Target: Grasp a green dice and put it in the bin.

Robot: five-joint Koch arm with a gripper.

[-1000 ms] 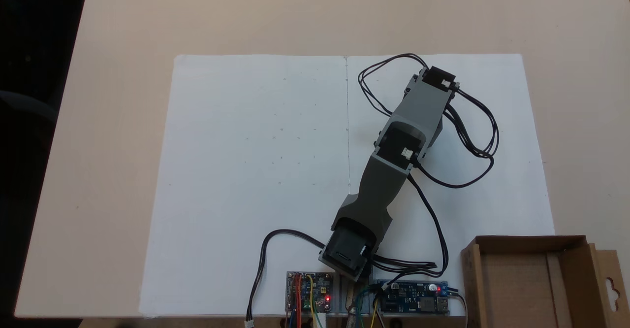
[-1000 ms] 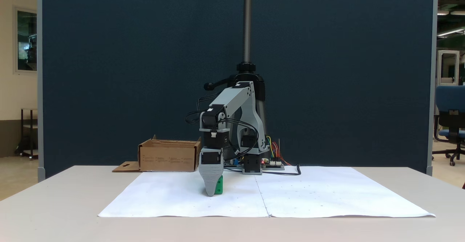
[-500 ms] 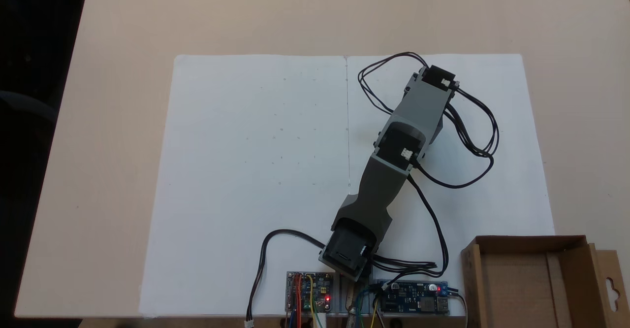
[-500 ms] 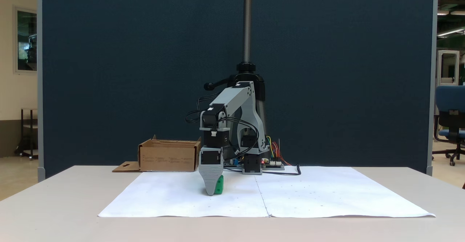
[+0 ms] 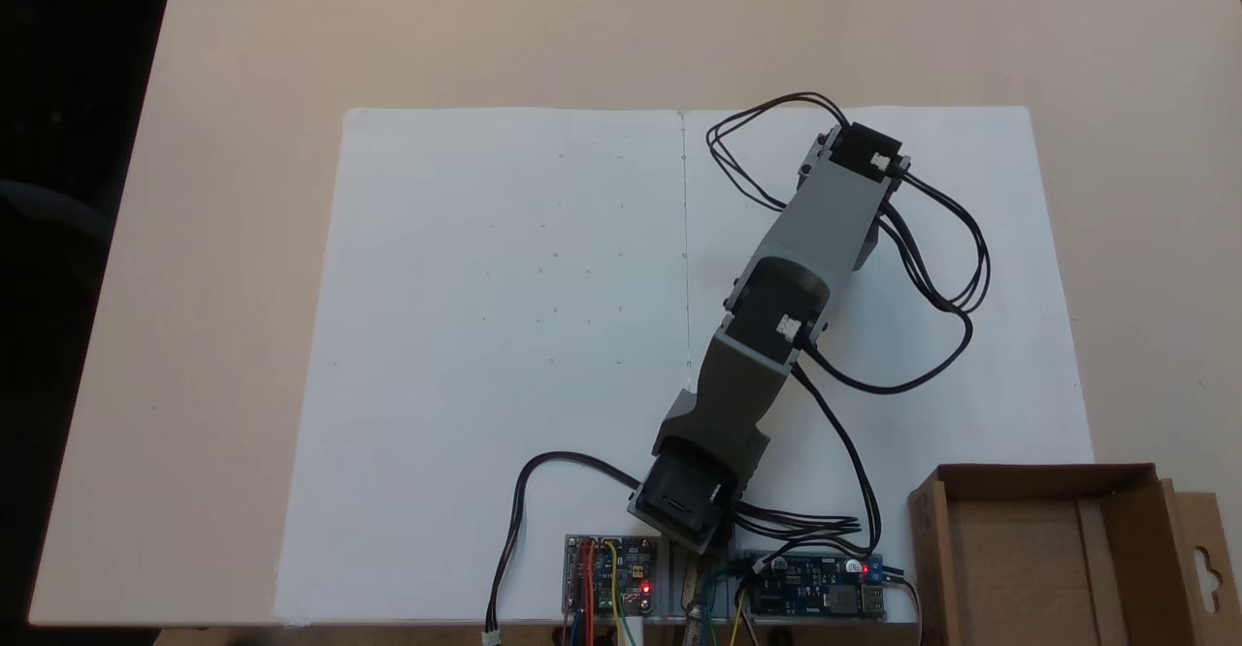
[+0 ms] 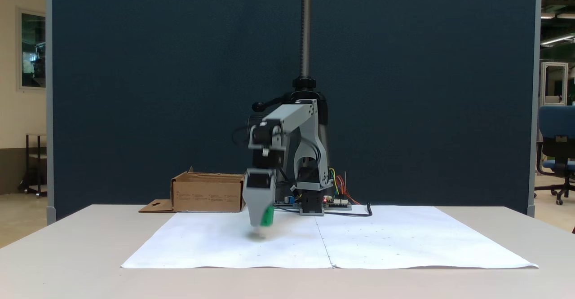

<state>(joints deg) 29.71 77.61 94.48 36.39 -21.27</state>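
One arm (image 5: 776, 326) hides the gripper from above; the bin (image 5: 1058, 559) sits well apart. From the front, the gripper (image 6: 260, 216) is clamped on the green dice (image 6: 267, 216), clear of the worktop (image 6: 67, 245); a fast swing could shake it loose.

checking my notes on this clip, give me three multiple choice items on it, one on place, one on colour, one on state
1. In a fixed view, the small bright green plastic dice is
A. at the grey gripper, above the white paper sheet
B. inside the brown cardboard bin
C. on the bare table

2. The sheet's colour is
A. blue
B. white
C. yellow

3. The bin, seen from above, is
A. holding the dice
B. tipped over
C. without the dice

Answers: 1 A, green shows beside the raised gripper tip; 2 B, both fixed views show white; 3 C, its visible floor is bare cardboard.
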